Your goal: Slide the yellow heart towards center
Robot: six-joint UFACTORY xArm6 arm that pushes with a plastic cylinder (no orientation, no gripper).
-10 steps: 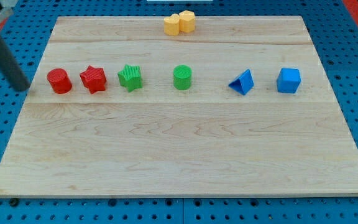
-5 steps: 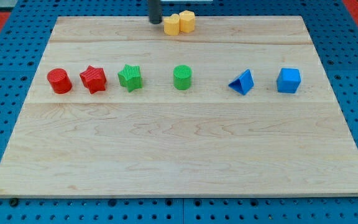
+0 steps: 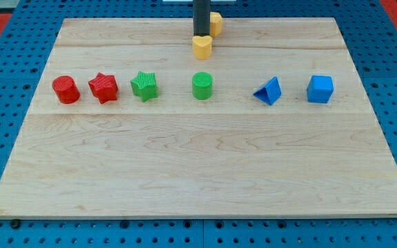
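The yellow heart (image 3: 201, 47) lies near the top middle of the wooden board (image 3: 198, 165), just above the green cylinder (image 3: 202, 86). My tip (image 3: 201, 34) stands right against the heart's upper edge. A second yellow block (image 3: 216, 23) sits at the board's top edge, just right of the rod and partly hidden by it; its shape is unclear.
A row crosses the board: red cylinder (image 3: 66, 90), red star (image 3: 103, 87), green star (image 3: 144, 86), the green cylinder, blue triangle (image 3: 269, 91), blue cube (image 3: 320, 89). Blue pegboard surrounds the board.
My rod swept from the view's left edge to the top middle. It then pushed the yellow heart down the view, away from the other yellow block.
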